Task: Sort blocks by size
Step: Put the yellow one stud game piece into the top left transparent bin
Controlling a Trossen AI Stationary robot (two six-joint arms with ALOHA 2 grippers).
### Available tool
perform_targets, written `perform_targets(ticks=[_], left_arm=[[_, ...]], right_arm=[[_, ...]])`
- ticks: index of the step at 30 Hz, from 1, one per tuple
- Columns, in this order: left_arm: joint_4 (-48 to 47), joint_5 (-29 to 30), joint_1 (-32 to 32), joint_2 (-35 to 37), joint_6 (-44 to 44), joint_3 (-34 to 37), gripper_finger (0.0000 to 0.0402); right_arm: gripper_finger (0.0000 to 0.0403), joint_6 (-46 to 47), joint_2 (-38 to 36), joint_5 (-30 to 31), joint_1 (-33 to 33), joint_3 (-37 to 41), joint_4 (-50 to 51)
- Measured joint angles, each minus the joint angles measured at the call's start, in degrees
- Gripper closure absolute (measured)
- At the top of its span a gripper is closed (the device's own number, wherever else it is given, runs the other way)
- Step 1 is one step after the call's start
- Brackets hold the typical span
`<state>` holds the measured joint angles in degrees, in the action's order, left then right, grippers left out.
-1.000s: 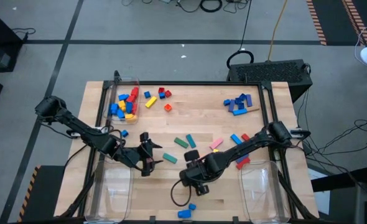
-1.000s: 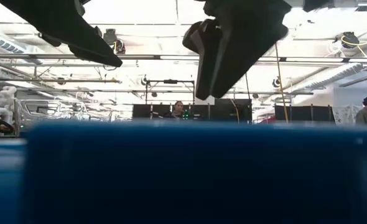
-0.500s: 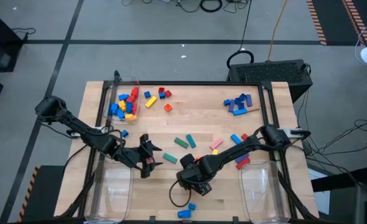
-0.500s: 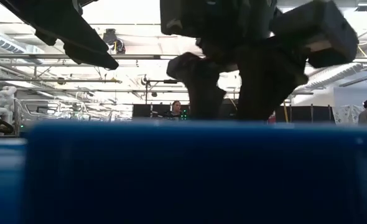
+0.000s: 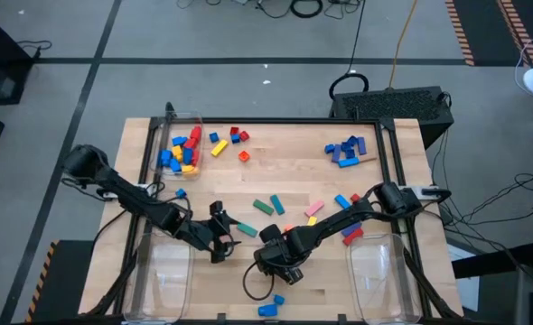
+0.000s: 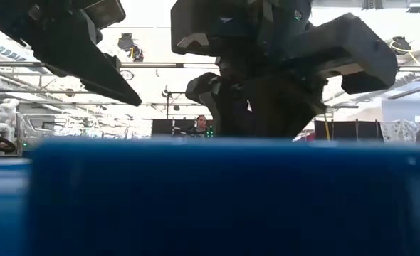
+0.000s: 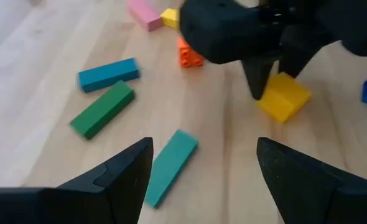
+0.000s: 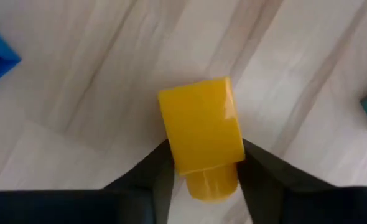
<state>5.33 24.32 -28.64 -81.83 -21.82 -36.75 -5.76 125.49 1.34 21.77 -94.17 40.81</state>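
A: Table?
B: Pale wood, dark frame. Blocks heaped at the far right, more in the far-left bin, loose bars mid-table.

A: Right gripper?
B: Near the front centre, jaws clenched on a yellow block.

A: Left gripper?
B: Just beside it, jaws released, above a teal bar.

A: Room?
B: Grey floor, cables; beyond, possibly a workshop with a seated person, though the view is largely blocked.

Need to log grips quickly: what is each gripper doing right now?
Left gripper: open, holding nothing.
Right gripper: closed on the yellow block.
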Motion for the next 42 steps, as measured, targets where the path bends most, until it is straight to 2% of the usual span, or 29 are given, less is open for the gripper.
perform_targets(ticks=[3, 10, 16, 18, 28, 42], left_arm=[[2.9, -0.5, -0.4, -1.5, 1.4, 0.0, 0.0114], [4.5, -1.3, -1.7, -2.4, 3.1, 0.0, 0.0114], [4.4, -1.3, -1.9, -2.6, 3.1, 0.0, 0.0114], [4.3, 0.4, -1.9, -3.3, 3.2, 0.0, 0.0114], [5.0, 7.1, -1.7, -8.1, 2.8, 0.0, 0.0114], [9.8, 9.4, -1.7, -8.3, 5.7, 0.0, 0.0115]], right_arm=[[0.0293, 2.9, 0.0, 0.3, -0.5, 0.0, -0.8], [0.0293, 8.0, 0.0, 6.2, -1.9, 0.0, -2.0], [0.0288, 9.6, -0.2, 16.3, -2.5, 0.0, -5.2], [0.0289, 9.6, -0.6, 18.0, -2.6, 0.0, -6.6], [0.0288, 10.9, -3.1, 19.7, -3.1, 0.0, -11.0], [0.0288, 10.5, -3.2, 19.6, -3.8, 0.0, -15.4]])
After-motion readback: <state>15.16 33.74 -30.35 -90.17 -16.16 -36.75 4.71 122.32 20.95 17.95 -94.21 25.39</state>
